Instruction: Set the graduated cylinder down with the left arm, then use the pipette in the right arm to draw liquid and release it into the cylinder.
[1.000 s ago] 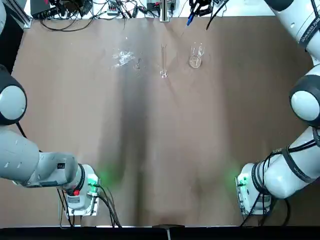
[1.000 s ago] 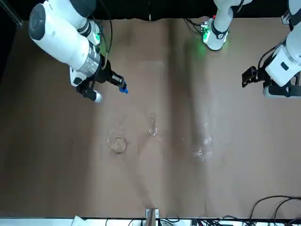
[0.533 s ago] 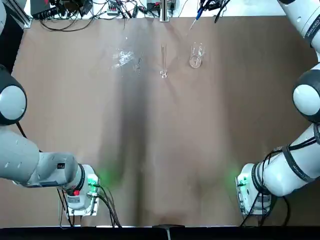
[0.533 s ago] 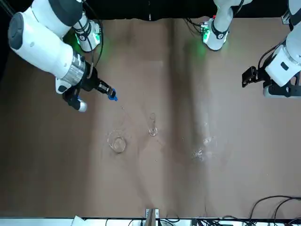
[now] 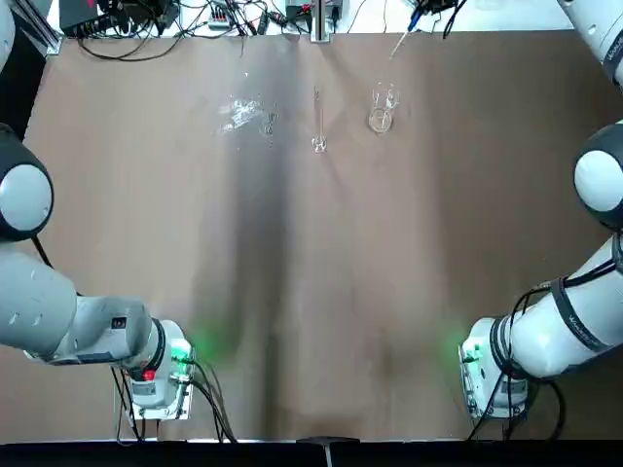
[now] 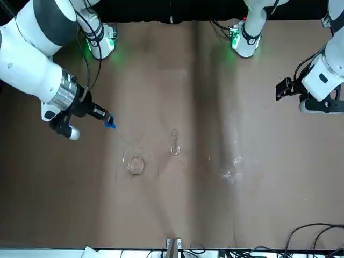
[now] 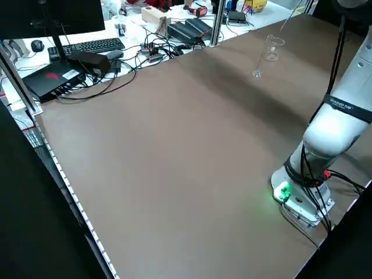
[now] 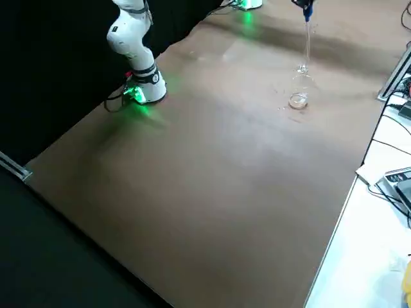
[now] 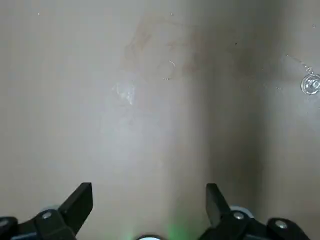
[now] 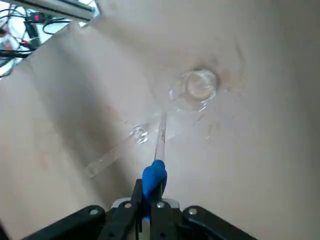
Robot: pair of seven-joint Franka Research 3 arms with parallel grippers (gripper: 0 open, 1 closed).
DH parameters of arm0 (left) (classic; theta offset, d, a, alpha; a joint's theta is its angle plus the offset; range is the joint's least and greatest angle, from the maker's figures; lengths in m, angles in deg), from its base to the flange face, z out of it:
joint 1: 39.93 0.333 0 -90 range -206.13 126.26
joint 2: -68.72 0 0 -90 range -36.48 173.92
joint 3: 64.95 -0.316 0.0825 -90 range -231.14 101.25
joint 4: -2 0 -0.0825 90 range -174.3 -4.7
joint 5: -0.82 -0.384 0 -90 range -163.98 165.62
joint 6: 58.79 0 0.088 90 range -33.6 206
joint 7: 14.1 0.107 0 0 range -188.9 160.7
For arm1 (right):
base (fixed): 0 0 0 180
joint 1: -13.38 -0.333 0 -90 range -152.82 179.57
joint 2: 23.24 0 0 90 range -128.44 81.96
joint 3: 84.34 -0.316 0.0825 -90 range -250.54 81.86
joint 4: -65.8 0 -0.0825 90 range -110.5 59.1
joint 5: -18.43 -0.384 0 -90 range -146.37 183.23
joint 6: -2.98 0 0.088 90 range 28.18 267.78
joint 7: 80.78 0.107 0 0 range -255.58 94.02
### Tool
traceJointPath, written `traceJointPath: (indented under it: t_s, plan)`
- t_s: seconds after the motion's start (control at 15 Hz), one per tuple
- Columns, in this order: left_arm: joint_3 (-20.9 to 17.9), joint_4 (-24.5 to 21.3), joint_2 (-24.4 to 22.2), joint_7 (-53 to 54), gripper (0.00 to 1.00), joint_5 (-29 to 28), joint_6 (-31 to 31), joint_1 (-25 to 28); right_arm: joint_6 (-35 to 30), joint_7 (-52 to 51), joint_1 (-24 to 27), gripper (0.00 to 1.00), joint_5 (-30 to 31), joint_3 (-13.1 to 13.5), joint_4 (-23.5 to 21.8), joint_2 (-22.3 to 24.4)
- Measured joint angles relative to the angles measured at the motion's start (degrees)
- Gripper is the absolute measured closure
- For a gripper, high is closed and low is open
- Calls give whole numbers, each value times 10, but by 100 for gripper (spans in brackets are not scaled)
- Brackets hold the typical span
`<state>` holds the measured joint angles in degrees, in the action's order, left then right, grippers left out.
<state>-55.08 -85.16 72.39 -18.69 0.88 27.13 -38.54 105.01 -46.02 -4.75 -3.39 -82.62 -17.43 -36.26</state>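
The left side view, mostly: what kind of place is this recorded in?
Probably a robotics lab: a computer keyboard sits on a cable-strewn bench behind the table, a white robot arm is mounted on the tabletop, and clear glassware, including a beaker, stands there.

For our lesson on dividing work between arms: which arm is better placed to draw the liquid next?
The right, I judge: its gripper grips the pipette by the blue bulb, near the beaker. The left gripper is open and empty.

The top camera looks straight down on the same table the front camera faces from the opposite side.
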Motion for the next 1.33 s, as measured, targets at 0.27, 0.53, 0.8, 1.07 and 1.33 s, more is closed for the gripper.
traceJointPath:
  t_s: [0.27,0.53,0.8,1.07,1.33]
  plan:
    - [0,0,1,0,0,0,0,0,1,-9,2,93,36,0,-3,-23]
    - [0,0,1,0,0,0,1,0,10,-14,2,93,50,-1,-4,-53]
    - [0,0,1,0,0,0,2,0,36,-15,-2,93,51,-4,-6,-81]
    - [-2,0,2,0,0,0,5,1,67,-15,-4,93,51,-5,-7,-113]
    - [-2,0,2,0,0,0,6,1,85,-16,-12,93,51,-6,-7,-145]
